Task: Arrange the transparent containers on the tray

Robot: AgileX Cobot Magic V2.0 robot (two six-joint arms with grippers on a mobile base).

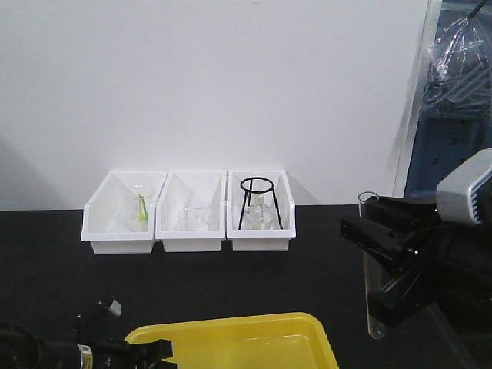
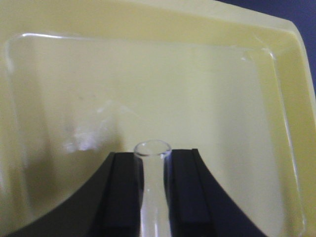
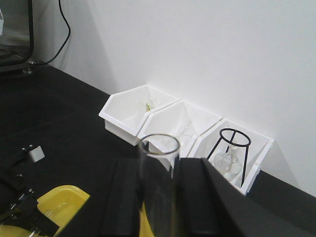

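The yellow tray (image 1: 246, 346) lies at the front of the black table. My left gripper (image 2: 153, 160) is over the tray floor (image 2: 148, 89), shut on a clear test tube (image 2: 152, 197) whose open rim points forward. In the front view this gripper (image 1: 157, 352) sits at the tray's left corner and its tube is not discernible. My right gripper (image 1: 367, 231) hovers to the right of the tray, shut on a second test tube (image 1: 374, 307) held upright, round end down. In the right wrist view that tube (image 3: 158, 182) stands between the fingers, with the tray (image 3: 59, 200) below left.
Three white bins (image 1: 123, 231) (image 1: 191, 231) (image 1: 260, 231) stand in a row against the back wall, holding clear glassware; the right one also has a black ring stand (image 1: 256, 201). Plastic-wrapped gear (image 1: 461, 61) hangs at the far right.
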